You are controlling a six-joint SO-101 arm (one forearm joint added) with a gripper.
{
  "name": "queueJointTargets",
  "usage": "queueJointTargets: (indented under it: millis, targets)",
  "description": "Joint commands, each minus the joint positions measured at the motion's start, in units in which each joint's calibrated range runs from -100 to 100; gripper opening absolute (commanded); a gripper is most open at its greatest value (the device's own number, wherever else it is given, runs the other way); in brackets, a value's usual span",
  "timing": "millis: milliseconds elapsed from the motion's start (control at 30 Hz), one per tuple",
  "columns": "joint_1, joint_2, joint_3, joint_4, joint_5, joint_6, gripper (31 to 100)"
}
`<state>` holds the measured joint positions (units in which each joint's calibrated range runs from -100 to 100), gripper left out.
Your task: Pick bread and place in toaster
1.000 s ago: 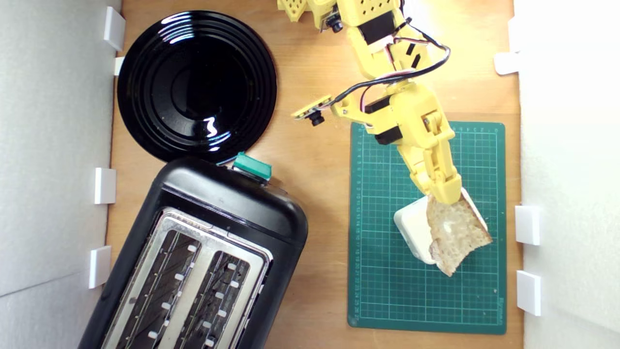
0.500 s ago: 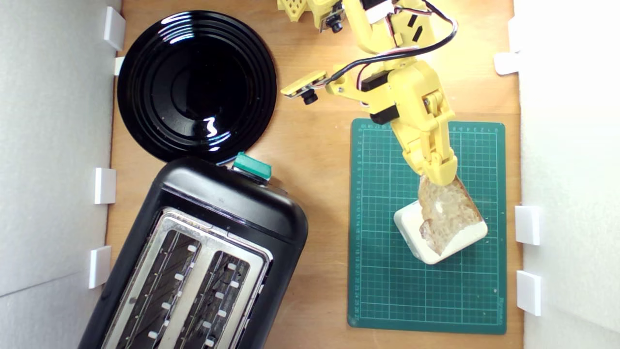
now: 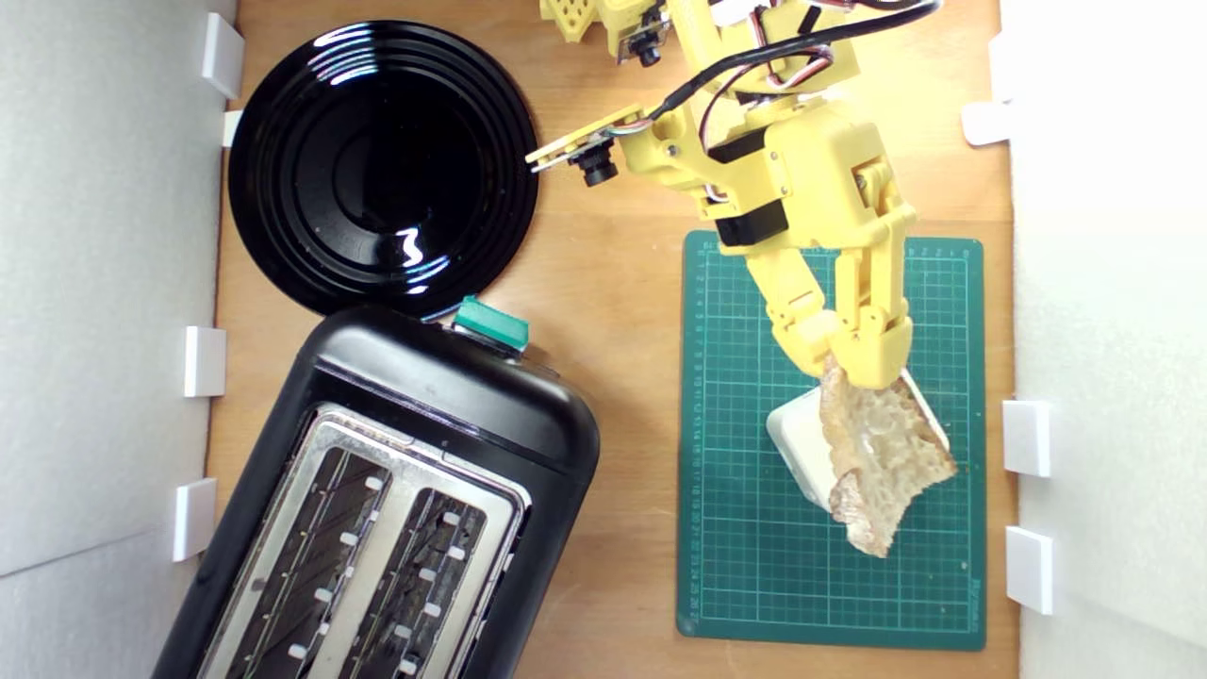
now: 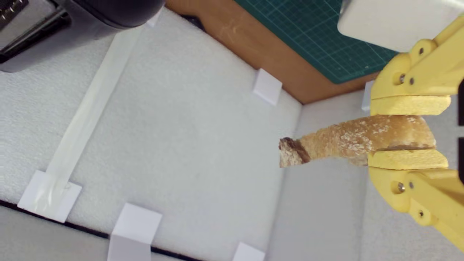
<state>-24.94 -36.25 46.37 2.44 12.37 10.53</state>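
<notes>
Exterior view, bread (image 3: 882, 453) over white block (image 3: 800, 443), toaster (image 3: 396, 509) well apart

Bread (image 3: 882, 453) in end effector (image 3: 853, 363) now higher, tip beyond the white block (image 3: 801, 448)

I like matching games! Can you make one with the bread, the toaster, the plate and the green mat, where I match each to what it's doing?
Things:
1. bread
2. toaster
3. plate
4. green mat

States:
A. shiny black, nothing on it
B. pinched in the yellow gripper
C. lying flat with a white block on it
D. both slots free

Pairs: 1-B, 2-D, 3-A, 4-C
</notes>
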Motion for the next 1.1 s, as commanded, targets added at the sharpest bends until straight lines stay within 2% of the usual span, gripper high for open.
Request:
queueJointTargets:
  millis: [0,167,267,367,600,800,1067]
  targets:
    - [0.7,-3.2,-4.6,-0.4,2.0,0.4,55.6]
    - [3.7,-3.3,-7.7,-6.3,6.0,0.4,55.5]
    - [3.8,-3.2,-9.6,-8.5,6.4,0.7,55.5]
    - [3.8,-2.7,-12.8,-8.5,6.8,0.8,55.5]
    - [3.9,-2.4,-25.1,-7.9,17.2,0.8,55.5]
    - [8.2,-2.4,-35.8,-9.9,27.2,4.7,55.5]
    - [15.1,-2.4,-43.7,-10.6,34.8,11.6,55.5]
